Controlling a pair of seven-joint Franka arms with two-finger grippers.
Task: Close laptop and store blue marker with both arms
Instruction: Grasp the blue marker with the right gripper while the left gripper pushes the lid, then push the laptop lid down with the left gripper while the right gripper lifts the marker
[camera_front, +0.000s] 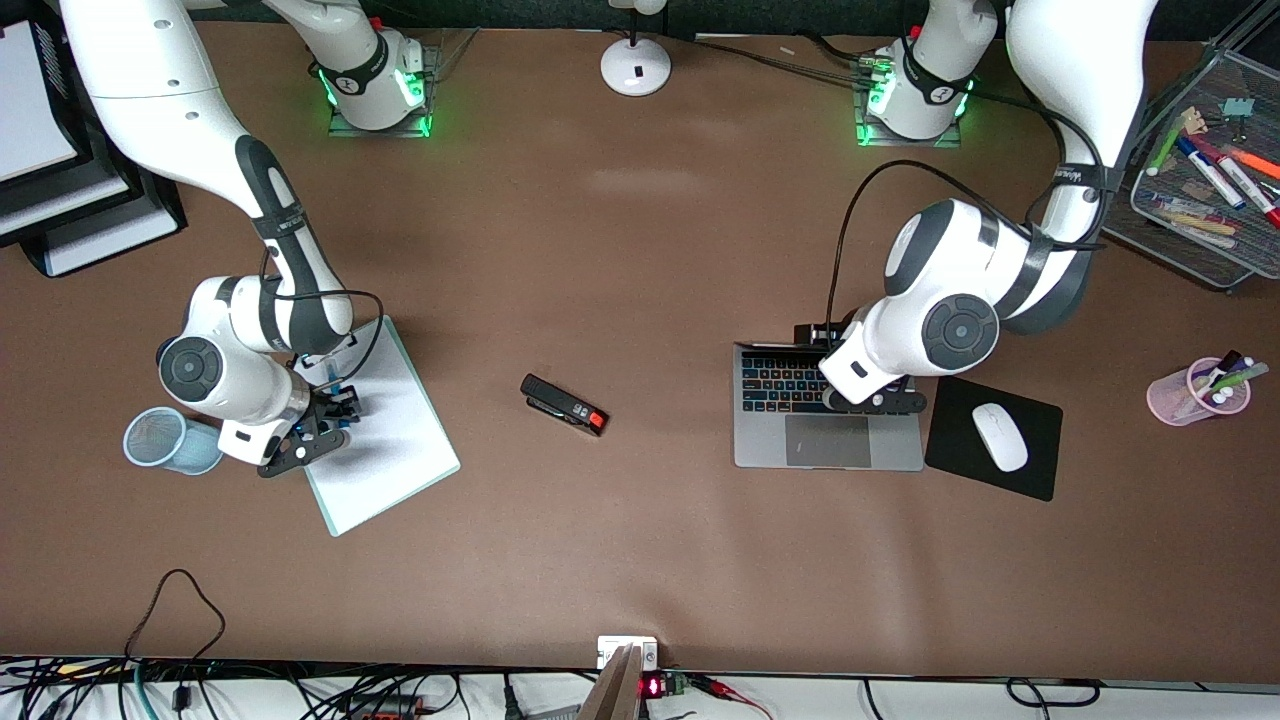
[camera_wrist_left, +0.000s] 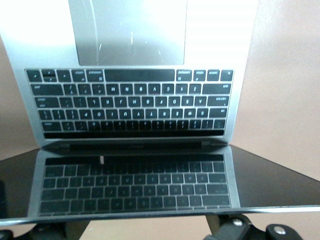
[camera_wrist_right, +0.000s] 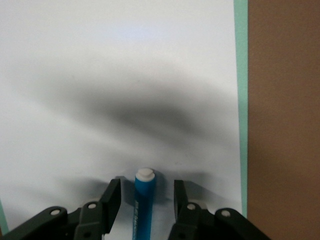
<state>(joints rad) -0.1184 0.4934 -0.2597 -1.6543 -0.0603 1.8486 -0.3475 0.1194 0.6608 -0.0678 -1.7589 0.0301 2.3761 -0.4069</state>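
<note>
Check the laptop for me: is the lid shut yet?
Not shut. The laptop is open: its keyboard and trackpad show, and the left wrist view has the dark screen angled up, reflecting the keys.

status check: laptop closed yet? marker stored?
Done: nothing. In hand: the left gripper is at the screen of the laptop, lid part-lowered over the keyboard. The right gripper straddles the blue marker on the white pad, fingers not touching it. Left: shut the lid, lift and store the marker.
</note>
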